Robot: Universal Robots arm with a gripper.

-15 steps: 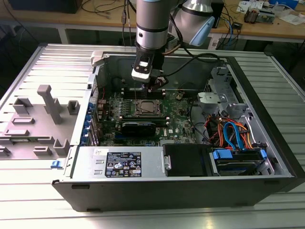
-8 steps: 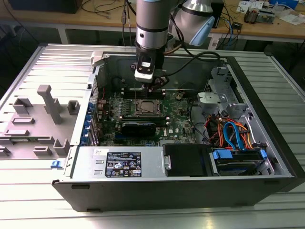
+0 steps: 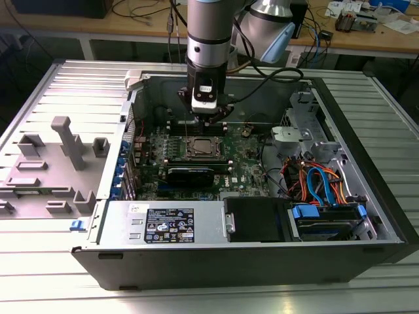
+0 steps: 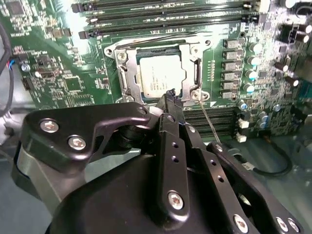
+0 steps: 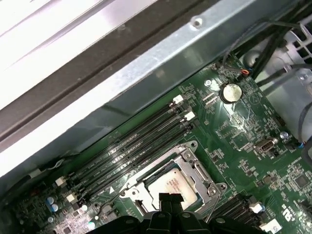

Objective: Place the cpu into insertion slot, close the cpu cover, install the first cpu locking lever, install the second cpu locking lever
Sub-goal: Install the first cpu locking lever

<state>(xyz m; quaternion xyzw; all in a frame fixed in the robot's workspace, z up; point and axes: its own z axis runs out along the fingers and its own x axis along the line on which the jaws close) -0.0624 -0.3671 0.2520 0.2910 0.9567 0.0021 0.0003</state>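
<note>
A ribbed grey metal bench (image 3: 59, 288) carries an open black computer case (image 3: 229, 271) lying on its side. Nearest in the exterior view sit a silvery labelled power supply box (image 3: 163, 226) and blue and orange cables (image 3: 321, 183), with the green motherboard (image 3: 252, 173) beyond them. At the board's middle the small square silvery-grey cpu (image 4: 161, 75) rests in the square metal-rimmed insertion slot (image 5: 129, 193). The thin silvery cpu cover (image 4: 125, 73) lies flat around it. A thin wire lever (image 4: 208, 122) angles up beside the socket. The black end effector (image 3: 209, 123) hangs just above the cpu's edge, clenched, with nothing visible between its tips. Behind run long black memory slots (image 5: 126, 153)
</note>
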